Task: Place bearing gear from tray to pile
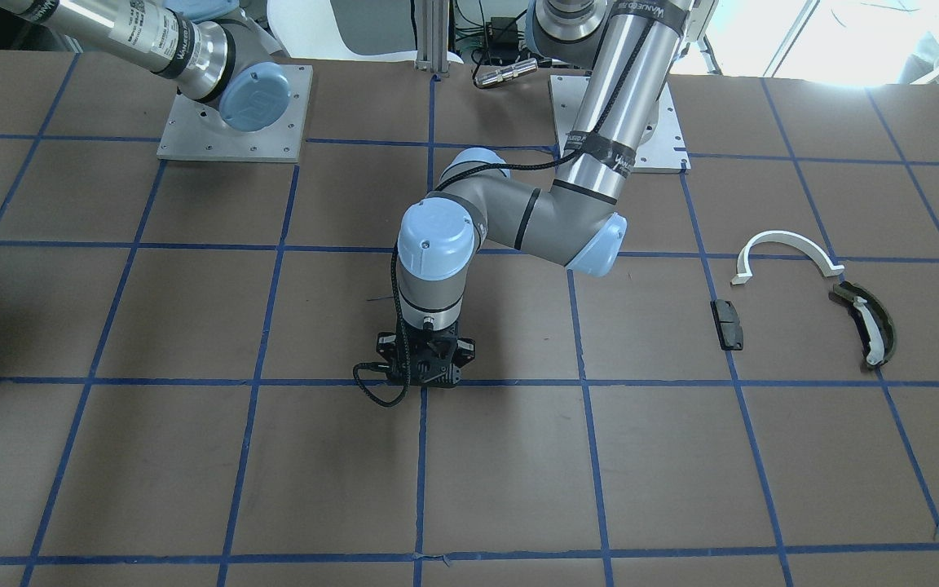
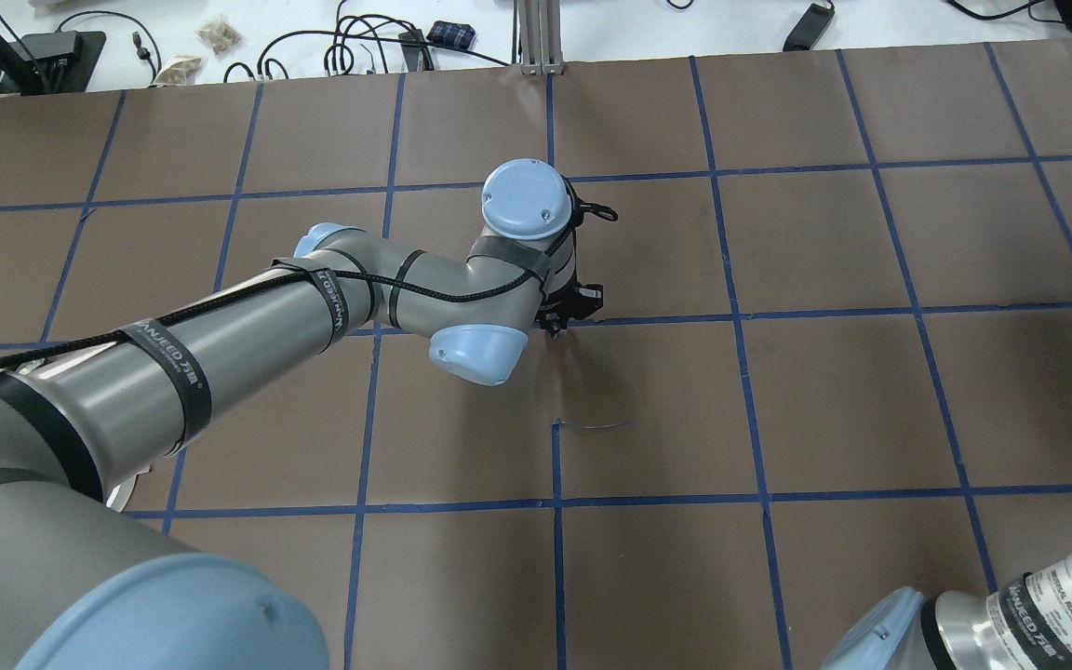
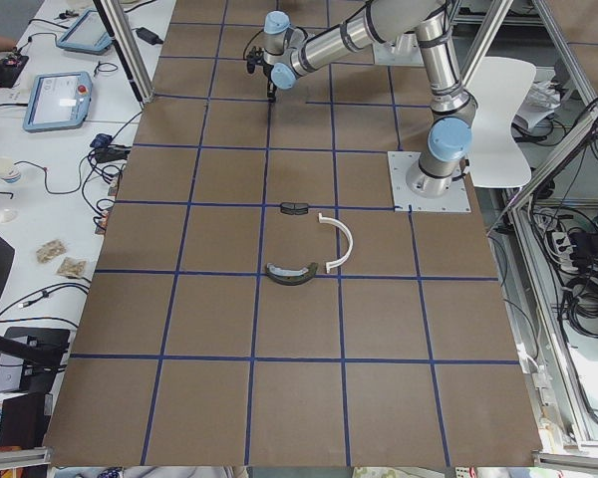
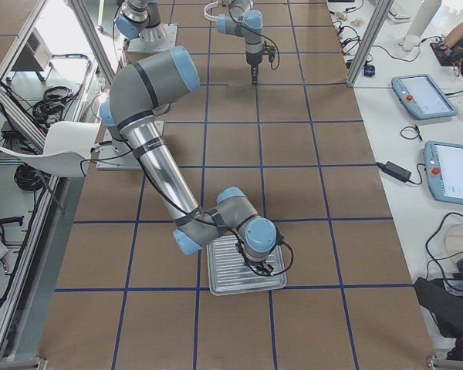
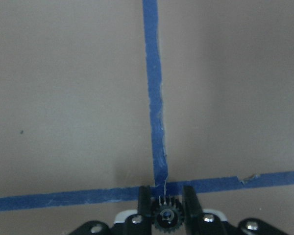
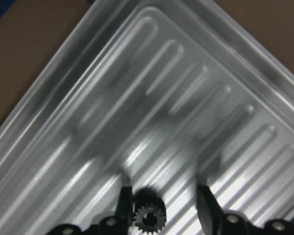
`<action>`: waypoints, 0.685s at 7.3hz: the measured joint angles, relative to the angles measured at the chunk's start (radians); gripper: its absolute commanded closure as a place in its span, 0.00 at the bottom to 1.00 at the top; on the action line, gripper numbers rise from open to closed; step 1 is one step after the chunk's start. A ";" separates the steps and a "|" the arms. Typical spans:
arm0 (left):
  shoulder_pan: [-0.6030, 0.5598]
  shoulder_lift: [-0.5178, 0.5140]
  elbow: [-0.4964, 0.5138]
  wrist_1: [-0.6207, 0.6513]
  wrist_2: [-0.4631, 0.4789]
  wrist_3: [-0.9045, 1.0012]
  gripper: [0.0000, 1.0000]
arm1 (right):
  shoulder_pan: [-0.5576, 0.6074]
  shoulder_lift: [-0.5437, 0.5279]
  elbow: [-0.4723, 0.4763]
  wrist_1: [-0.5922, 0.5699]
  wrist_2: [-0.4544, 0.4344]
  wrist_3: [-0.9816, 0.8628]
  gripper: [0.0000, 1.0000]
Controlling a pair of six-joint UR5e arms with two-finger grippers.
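Observation:
My left gripper (image 5: 166, 195) is shut on a small black bearing gear (image 5: 166, 215), low over a crossing of blue tape lines at mid-table (image 1: 429, 377). The pile lies apart toward my left: a white half-ring arc (image 1: 787, 244), a dark olive curved piece with a white strip (image 1: 865, 322) and a small black block (image 1: 728, 324). My right gripper (image 6: 164, 196) is open over the ribbed metal tray (image 6: 78, 127). A second black gear (image 6: 147, 216) sits between its fingers, close to one finger and clear of the other.
The table is brown paper with a blue tape grid (image 2: 741, 316). The tray (image 4: 225, 287) lies near the table end on my right. Grey arm base plates (image 1: 233, 114) stand at the robot's edge. Cables and pendants (image 3: 60, 100) lie beyond the far edge.

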 measured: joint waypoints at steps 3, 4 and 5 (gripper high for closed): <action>0.158 0.097 0.016 -0.164 0.007 0.190 1.00 | -0.003 -0.001 0.009 0.000 -0.004 -0.004 0.87; 0.258 0.132 0.004 -0.205 0.015 0.309 1.00 | -0.003 -0.003 0.010 0.000 -0.004 -0.004 0.91; 0.369 0.163 -0.023 -0.225 0.028 0.441 1.00 | -0.003 -0.006 0.010 0.004 -0.009 0.000 0.92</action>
